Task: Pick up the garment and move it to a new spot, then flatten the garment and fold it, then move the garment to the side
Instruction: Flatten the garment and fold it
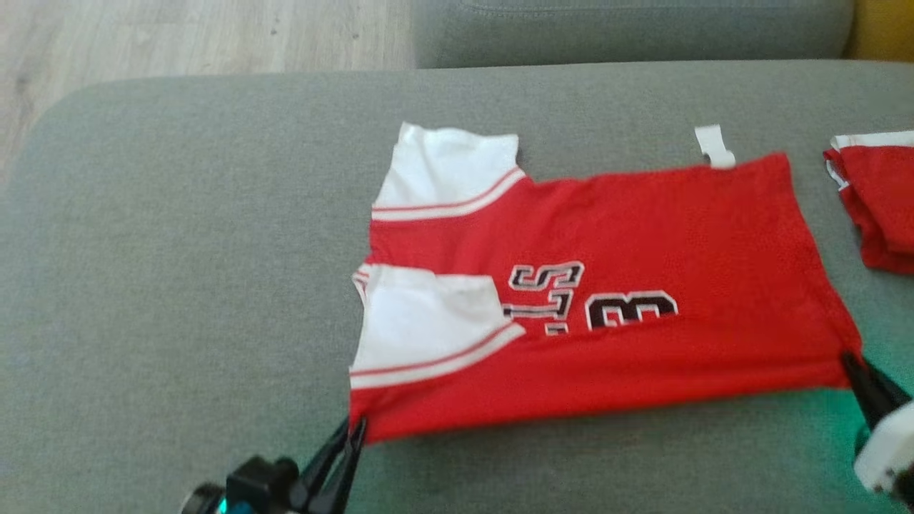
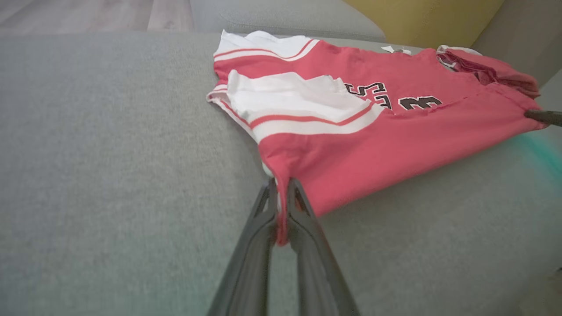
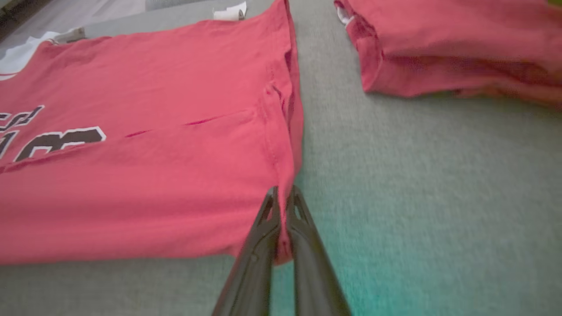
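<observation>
- Garment (image 1: 607,300): red jersey with white sleeves, lying flat across the middle of the grey sofa seat (image 1: 178,285), sleeves to the left, hem to the right.
- Left gripper (image 1: 353,428): my jaws pressed together on the near left corner of the cloth.
- Right gripper (image 1: 850,360): my jaws pinching the near right hem corner; the blur hides how many layers, possibly both.
- Step, as I judge it: folding. The next move calls for opening both grippers and leaving the folded near strip in place.
- Second red garment (image 1: 882,207): folded, at the seat's far right, apart.
</observation>
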